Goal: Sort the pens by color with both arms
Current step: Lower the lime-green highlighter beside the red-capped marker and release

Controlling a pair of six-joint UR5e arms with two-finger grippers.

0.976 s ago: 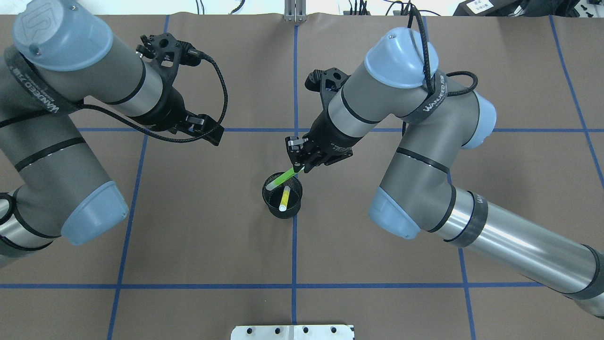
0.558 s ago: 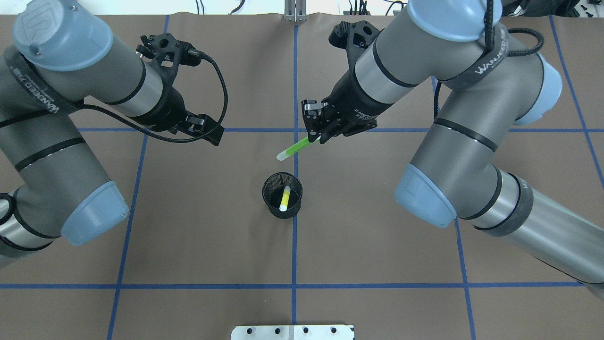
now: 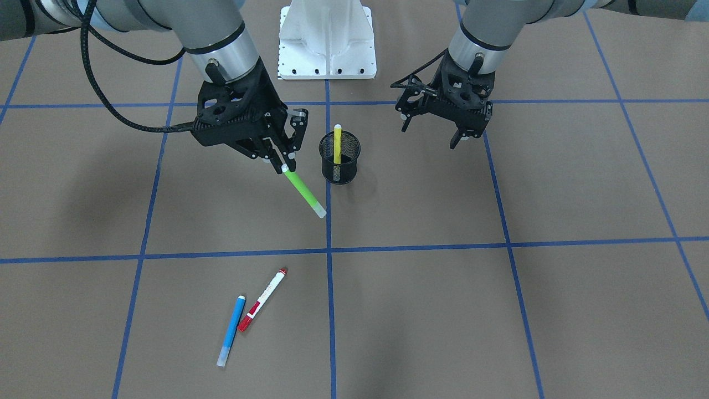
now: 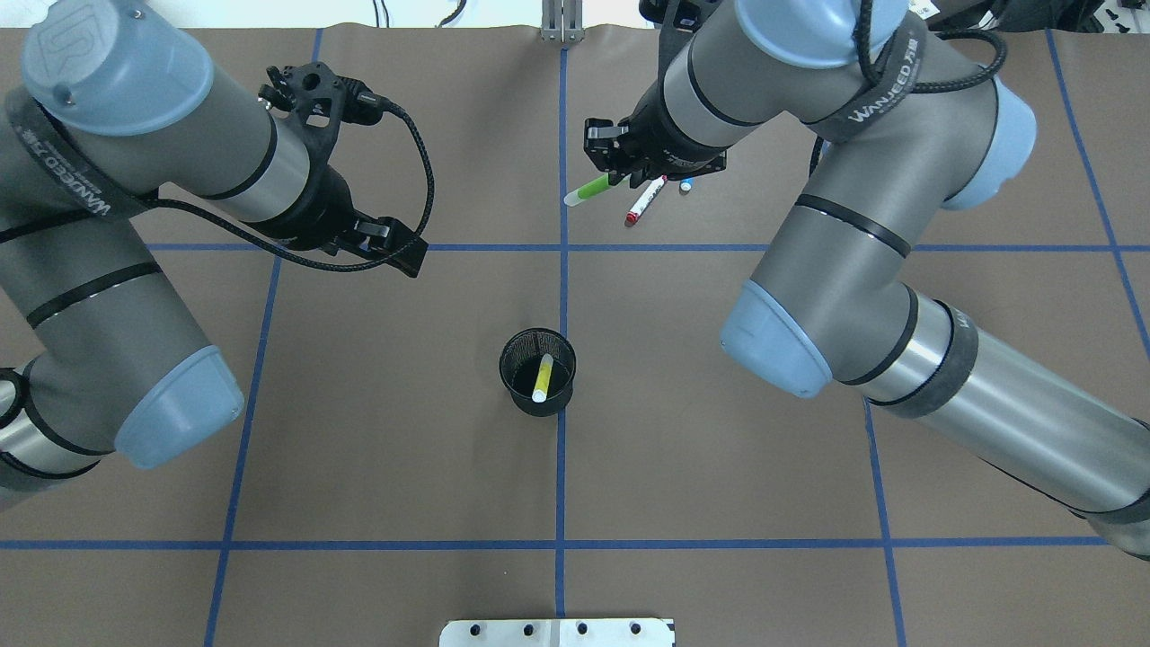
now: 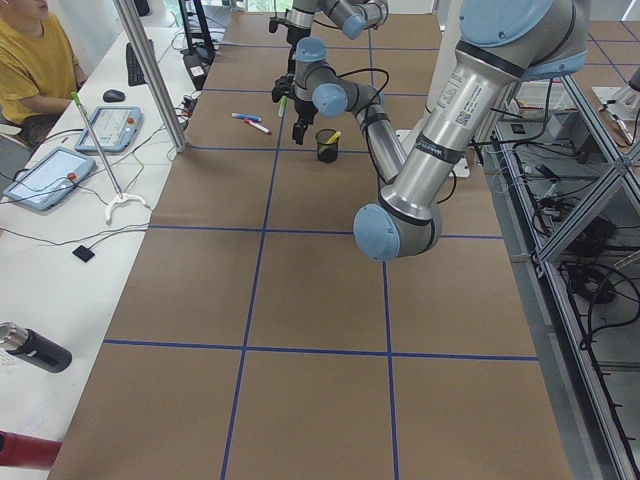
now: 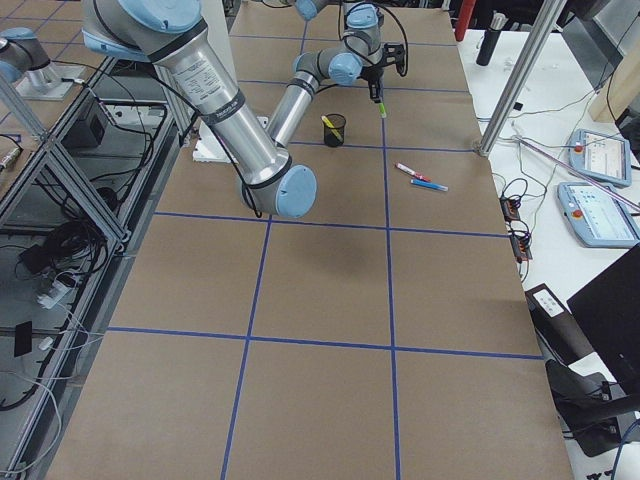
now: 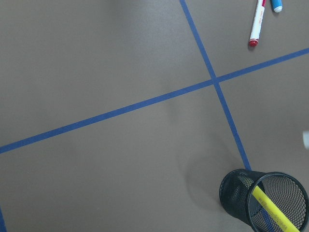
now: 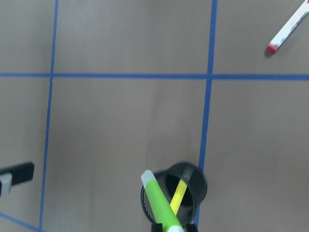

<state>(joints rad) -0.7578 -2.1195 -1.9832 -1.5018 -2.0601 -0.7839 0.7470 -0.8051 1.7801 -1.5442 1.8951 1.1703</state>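
My right gripper [image 3: 279, 160] is shut on the upper end of the light green pen [image 3: 303, 194], which hangs slanted above the table, clear of the black mesh cup [image 3: 339, 158]. In the overhead view the right gripper [image 4: 620, 171] and the green pen [image 4: 588, 190] are beyond the cup [image 4: 537, 371], close to the red-capped white pen [image 4: 645, 201]. The yellow pen [image 3: 337, 143] leans in the cup. The blue pen [image 3: 231, 330] and the red-capped pen [image 3: 262, 299] lie side by side on the table. My left gripper [image 3: 464, 133] hovers open and empty beside the cup.
The white pedestal base [image 3: 327, 39] stands at the robot's side of the table. Blue tape lines [image 3: 328, 249] divide the brown table cover into squares. A person sits at a side desk [image 5: 30, 70] with tablets.
My right gripper has lifted the green pen out of the cup and carried it across the table toward the red-capped and blue pens. The left arm has stayed still.
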